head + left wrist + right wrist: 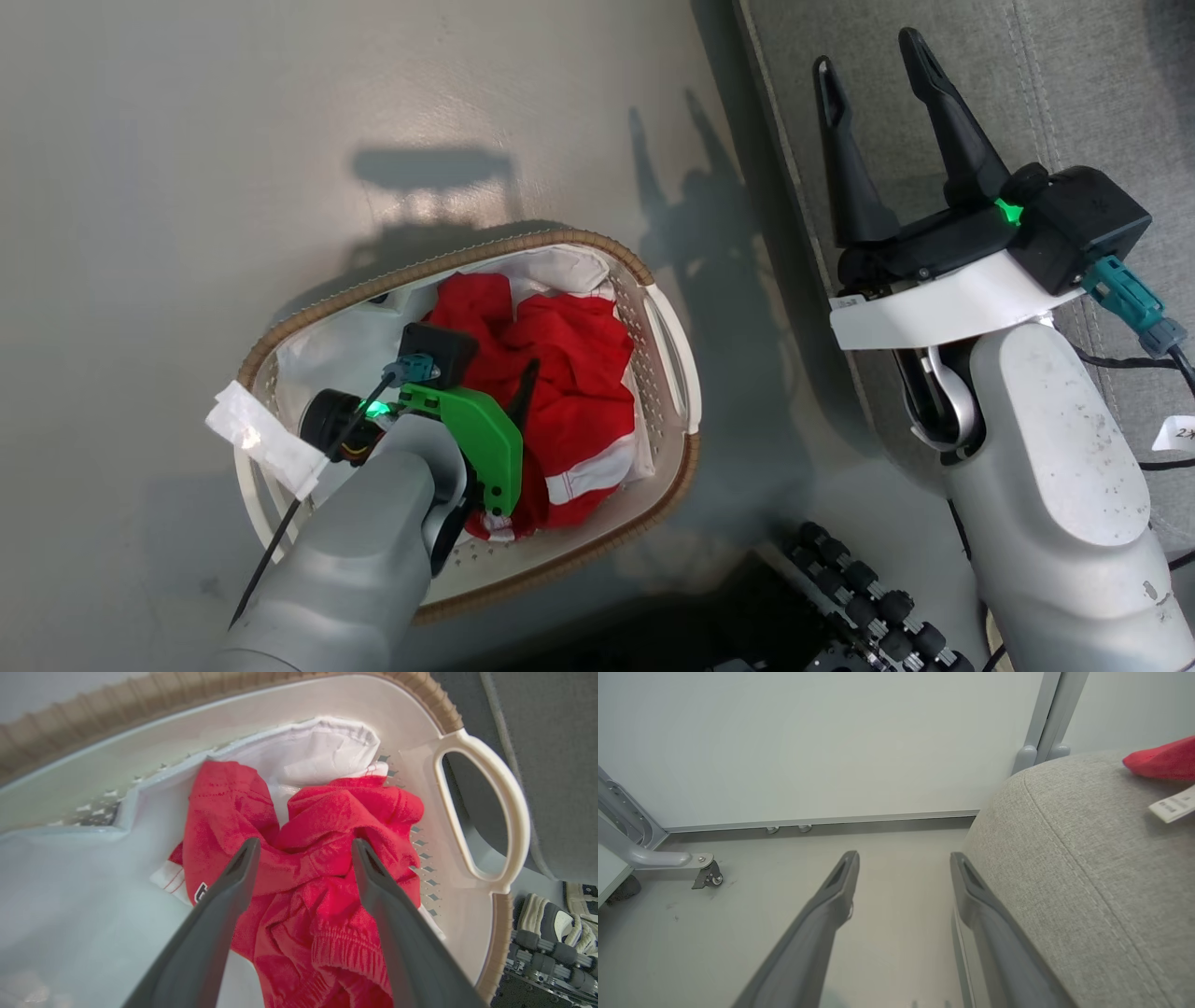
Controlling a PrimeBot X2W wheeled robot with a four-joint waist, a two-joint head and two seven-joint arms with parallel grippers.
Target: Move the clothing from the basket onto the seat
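While the basket sits on the floor at the left, a white liner lies inside it. On the liner lies the clothing, red and crumpled, more to the basket's right side. The left gripper reaches down into the basket, its two fingers wide apart with a red fold between them. Further right, the right gripper has its fingers apart too, holding nothing, over the edge of the big grey seat.

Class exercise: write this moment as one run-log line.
left gripper: open, at clothing in basket | right gripper: open, empty, by seat edge
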